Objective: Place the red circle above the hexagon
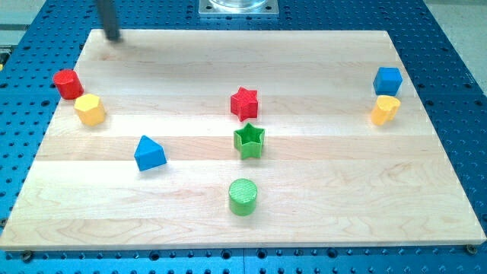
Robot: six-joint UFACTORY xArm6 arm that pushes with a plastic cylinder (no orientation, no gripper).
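The red circle [68, 84] lies near the board's left edge. The yellow hexagon [90, 109] sits just below and to the right of it, nearly touching. My tip [113, 36] is at the board's top left corner, above and to the right of the red circle and well apart from it. It touches no block.
A blue triangle [149, 153] lies left of centre. A red star [244, 103], a green star [249, 141] and a green circle [243, 196] form a column in the middle. A blue cube [387, 80] and another yellow block [385, 109] sit at the right. The wooden board [319, 190] rests on a blue perforated table.
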